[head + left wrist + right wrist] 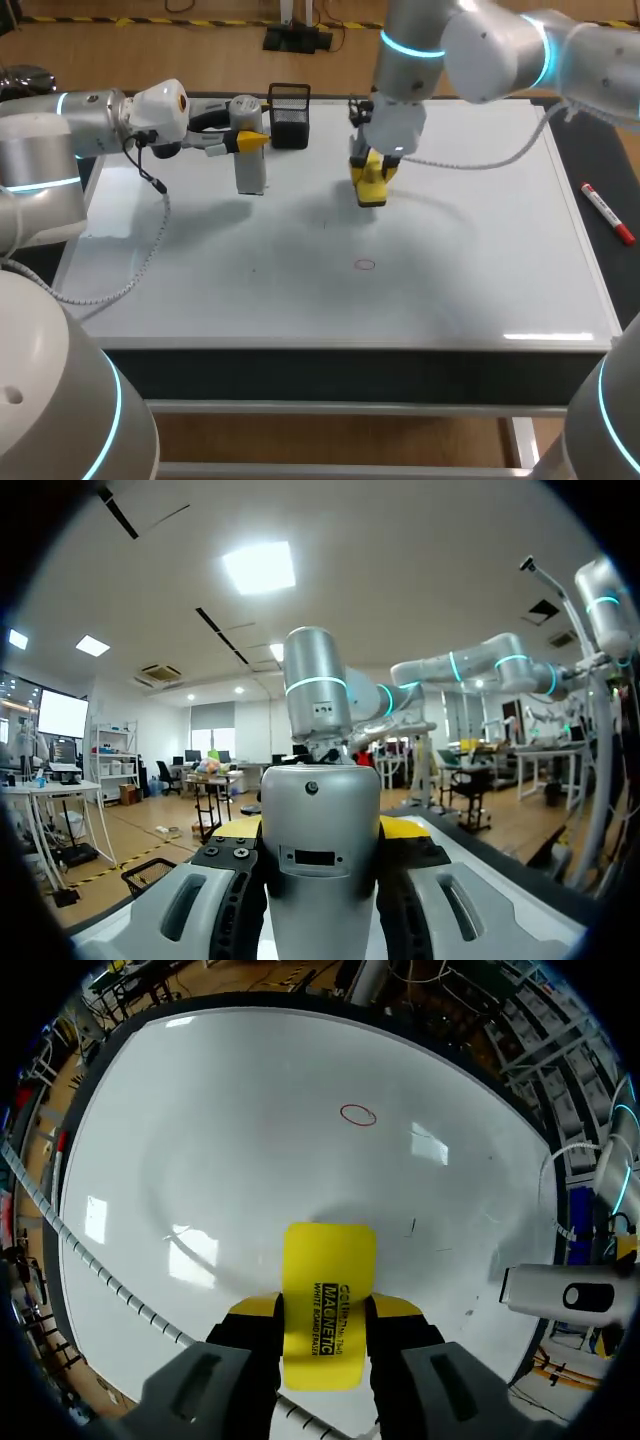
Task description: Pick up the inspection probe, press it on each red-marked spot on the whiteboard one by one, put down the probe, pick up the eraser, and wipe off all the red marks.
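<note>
My left gripper (252,140) is shut on the silver inspection probe (248,150), which stands upright over the back left of the whiteboard (450,270). In the left wrist view the probe (320,850) fills the gap between the fingers of the left gripper (320,830). My right gripper (372,172) is shut on the yellow eraser (372,188) at the board's back middle. I cannot tell whether the eraser touches the board. The eraser (328,1300) sits in the right gripper (320,1312). A red circle (358,1114) is drawn ahead of it, also visible as the red circle (364,264) nearer the front.
A black mesh holder (289,115) stands at the board's back edge beside the probe. A red marker pen (608,214) lies on the dark strip right of the board. A cable (150,250) from the left arm hangs over the left side of the board.
</note>
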Available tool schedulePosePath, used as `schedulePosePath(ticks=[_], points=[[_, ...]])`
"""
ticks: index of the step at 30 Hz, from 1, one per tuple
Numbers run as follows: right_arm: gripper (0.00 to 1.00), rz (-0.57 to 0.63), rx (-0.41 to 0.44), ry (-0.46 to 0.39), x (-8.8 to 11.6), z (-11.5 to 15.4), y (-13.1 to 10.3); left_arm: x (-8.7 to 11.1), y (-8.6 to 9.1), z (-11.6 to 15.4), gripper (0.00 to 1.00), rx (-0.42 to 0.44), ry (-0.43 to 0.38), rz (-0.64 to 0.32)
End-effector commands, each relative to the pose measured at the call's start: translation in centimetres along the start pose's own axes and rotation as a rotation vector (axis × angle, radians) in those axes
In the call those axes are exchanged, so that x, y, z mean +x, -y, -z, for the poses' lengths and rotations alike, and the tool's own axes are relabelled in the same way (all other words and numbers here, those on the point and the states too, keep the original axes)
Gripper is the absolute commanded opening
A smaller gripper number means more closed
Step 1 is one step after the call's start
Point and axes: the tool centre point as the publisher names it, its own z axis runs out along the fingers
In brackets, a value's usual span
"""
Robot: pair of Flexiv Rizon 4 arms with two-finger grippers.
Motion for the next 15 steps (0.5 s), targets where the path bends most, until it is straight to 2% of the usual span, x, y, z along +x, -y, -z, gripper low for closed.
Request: schedulePosePath(ticks=[1,7,15], points=[[0.00,0.008,-0.012,-0.016,-0.7,-1.3,1.0,0.1,0.2,0.0,0.00,-0.001,0.002,-0.001],[0.00,0.015,-0.007,-0.032,-0.1,-1.8,1.1,0.1,0.2,0.0,0.00,-0.001,0.002,-0.001],[0.00,-0.017,-0.014,-0.051,1.8,-2.2,1.1,0.1,0.2,0.0,0.00,-0.001,0.002,-0.001]])
